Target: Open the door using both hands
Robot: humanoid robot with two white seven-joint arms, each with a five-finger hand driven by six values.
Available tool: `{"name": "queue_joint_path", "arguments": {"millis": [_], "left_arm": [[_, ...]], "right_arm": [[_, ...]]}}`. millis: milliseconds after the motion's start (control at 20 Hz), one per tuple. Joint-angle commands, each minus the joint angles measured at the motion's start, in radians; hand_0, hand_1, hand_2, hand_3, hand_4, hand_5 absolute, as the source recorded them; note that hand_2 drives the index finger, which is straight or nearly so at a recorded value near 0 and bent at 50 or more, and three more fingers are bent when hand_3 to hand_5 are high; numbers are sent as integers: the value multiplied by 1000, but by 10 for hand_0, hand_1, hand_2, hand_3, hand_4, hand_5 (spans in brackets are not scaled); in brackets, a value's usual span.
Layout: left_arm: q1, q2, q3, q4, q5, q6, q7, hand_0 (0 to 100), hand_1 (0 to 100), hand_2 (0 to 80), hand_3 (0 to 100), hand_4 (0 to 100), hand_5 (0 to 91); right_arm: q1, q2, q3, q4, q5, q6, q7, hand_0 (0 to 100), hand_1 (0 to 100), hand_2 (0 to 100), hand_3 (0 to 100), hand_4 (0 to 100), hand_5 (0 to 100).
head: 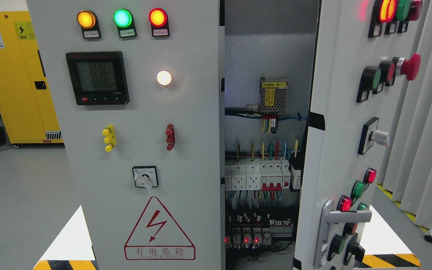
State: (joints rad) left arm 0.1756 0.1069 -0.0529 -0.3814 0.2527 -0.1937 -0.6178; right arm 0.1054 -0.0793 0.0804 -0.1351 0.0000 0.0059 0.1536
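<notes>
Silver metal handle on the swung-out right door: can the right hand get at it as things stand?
Probably yes, but unconfirmed. The silver metal handle on the grey right door faces outward with nothing in front of it. However, neither hand shows in the head view, so reach cannot be judged.

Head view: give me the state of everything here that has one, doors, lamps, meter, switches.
Right door: swung open, wiring exposed.
Left door: closed.
Amber lamp: lit.
Green lamp: lit.
Red lamp: lit.
White lamp: lit.
Digital meter: on, showing digits.
Rotary switch: knob slanting from upper left to lower right.
Yellow cabinet: closed.
Robot hands: neither in view.
</notes>
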Motion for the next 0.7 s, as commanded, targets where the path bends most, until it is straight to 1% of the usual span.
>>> {"name": "queue_joint_path", "arguments": {"millis": [0, 100, 150, 300, 350, 451, 551, 601, 651], "left_arm": [[117, 51, 83, -669, 16, 11, -115, 0, 0, 0, 0, 0, 0], [145, 78, 93, -834, 33, 43, -117, 0, 0, 0, 0, 0, 0], [157, 100, 91, -916, 57, 68, -117, 0, 0, 0, 0, 0, 0], [189, 144, 87, -1135, 207, 180, -117, 0, 0, 0, 0, 0, 0], [199, 167, 87, -1206, 244, 221, -117, 0, 0, 0, 0, 0, 0], [206, 191, 94, -1290, 260, 250, -117, 0, 0, 0, 0, 0, 0], [197, 227, 107, -1341, 264, 251, -118, 0, 0, 0, 0, 0, 0], [193, 249, 108, -1358, 275, 251, -120, 0, 0, 0, 0, 0, 0], [190, 272, 107, -1373, 299, 251, -122, 0, 0, 0, 0, 0, 0]], "right_arm": [[-13, 15, -4, 5, -32, 0, 0, 202, 121, 0, 0, 0, 0], [-21, 18, -4, 5, -32, 0, 0, 202, 122, 0, 0, 0, 0], [-23, 18, -4, 5, -32, 0, 0, 202, 122, 0, 0, 0, 0], [-23, 21, -5, 6, -32, 0, 0, 202, 122, 0, 0, 0, 0], [-23, 23, -7, 6, -32, 0, 0, 202, 122, 0, 0, 0, 0], [-30, 27, -22, 8, -32, 0, 0, 201, 122, 0, 0, 0, 0], [-35, 27, -36, 8, -32, 0, 0, 202, 122, 0, 0, 0, 0], [-35, 27, -36, 8, -32, 0, 0, 202, 122, 0, 0, 0, 0], [-35, 27, -36, 8, -32, 0, 0, 202, 122, 0, 0, 0, 0]]}}
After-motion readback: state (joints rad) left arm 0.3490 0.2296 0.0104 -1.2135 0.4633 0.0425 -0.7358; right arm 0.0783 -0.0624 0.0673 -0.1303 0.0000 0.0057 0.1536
